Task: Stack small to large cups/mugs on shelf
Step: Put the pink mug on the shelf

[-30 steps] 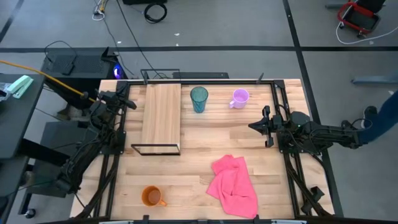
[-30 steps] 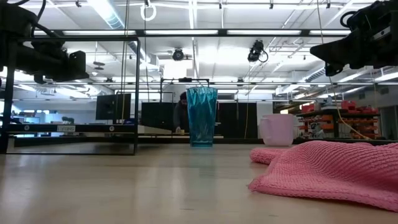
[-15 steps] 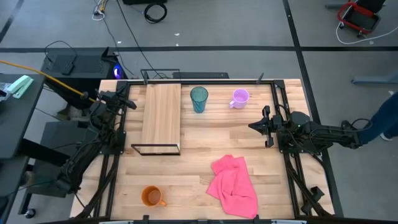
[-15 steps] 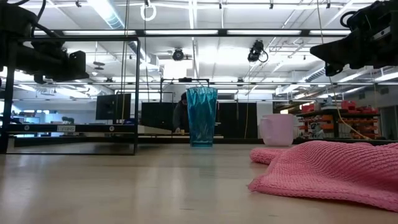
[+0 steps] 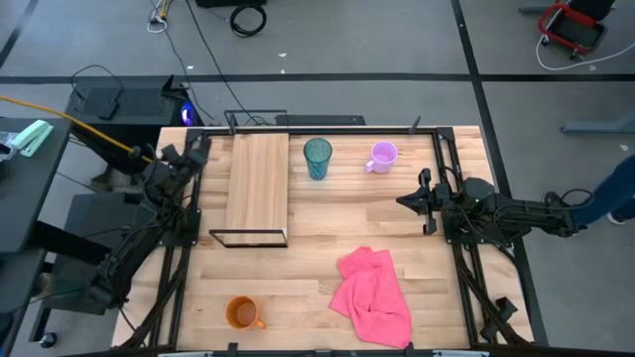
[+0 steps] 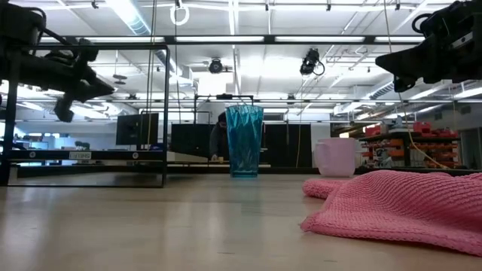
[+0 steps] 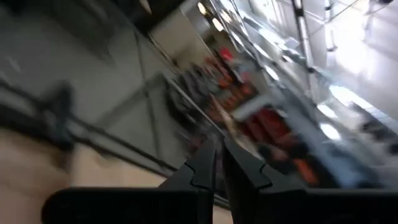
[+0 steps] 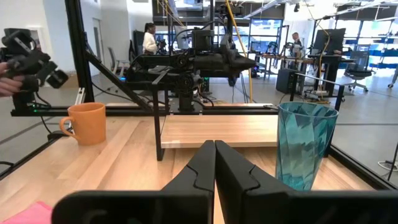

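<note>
The teal tumbler (image 5: pixel 317 158) and the pale purple mug (image 5: pixel 381 157) stand upright on their bases at the table's far side. The orange mug (image 5: pixel 241 313) stands near the front left. The wood shelf (image 5: pixel 257 183) with its black wire frame stands on the table left of the tumbler. My left gripper (image 5: pixel 200 144) is shut and empty, in the air at the table's left edge beside the shelf's far end. My right gripper (image 5: pixel 404 201) is shut and empty, in the air at the right, nearer than the purple mug. Its wrist view shows the tumbler (image 8: pixel 305 146) and the orange mug (image 8: pixel 87 122).
A crumpled pink cloth (image 5: pixel 372 295) lies on the table at the front right. Black frame rails run along the table's left and right edges (image 5: pixel 466 268). A person's leg (image 5: pixel 610 193) shows past the right edge.
My left gripper has swung toward the table's far edge and turned about, its fingers now pointing more to the far side than toward the shelf. Nothing else has moved.
</note>
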Controlling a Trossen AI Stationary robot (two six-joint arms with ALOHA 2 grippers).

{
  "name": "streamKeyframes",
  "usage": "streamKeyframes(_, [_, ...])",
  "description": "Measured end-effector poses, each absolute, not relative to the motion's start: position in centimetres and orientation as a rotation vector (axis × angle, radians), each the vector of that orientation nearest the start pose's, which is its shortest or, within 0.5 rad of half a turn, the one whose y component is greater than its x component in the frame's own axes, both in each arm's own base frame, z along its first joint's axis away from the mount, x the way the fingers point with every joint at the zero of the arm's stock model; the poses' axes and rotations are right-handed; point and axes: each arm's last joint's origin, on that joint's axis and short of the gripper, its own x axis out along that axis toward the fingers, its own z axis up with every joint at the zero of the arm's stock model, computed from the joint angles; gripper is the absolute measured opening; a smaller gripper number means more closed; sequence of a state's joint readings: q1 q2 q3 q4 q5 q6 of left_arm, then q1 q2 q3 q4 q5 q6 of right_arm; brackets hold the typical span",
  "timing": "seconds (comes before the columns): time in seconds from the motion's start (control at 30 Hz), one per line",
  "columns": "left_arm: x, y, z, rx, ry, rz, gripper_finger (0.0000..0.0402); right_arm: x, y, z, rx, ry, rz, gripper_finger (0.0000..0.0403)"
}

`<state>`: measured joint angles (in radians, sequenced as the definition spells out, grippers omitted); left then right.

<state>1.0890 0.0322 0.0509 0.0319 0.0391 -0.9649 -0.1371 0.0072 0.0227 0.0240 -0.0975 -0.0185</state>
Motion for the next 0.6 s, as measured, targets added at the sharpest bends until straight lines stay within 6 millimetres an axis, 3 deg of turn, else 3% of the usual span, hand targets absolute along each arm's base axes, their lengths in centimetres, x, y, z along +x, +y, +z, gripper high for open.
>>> streamKeyframes(0.17, [5.3, 8.0, 18.5, -0.916, -0.521, 0.763, 0.0029, 9.6, -1.0, 17.3, -0.023, -0.04, -0.04, 0.0013])
streamKeyframes(0.3, [6.0, 7.3, 19.4, -0.876, -0.502, 0.561, 0.0025, 9.6, -1.0, 17.3, -0.024, -0.042, -0.04, 0.0013])
streamKeyframes(0.6, [6.6, 5.3, 22.2, -0.738, -0.642, 0.231, 0.0028, 9.5, -1.0, 18.3, -0.036, -0.146, -0.041, 0.0013])
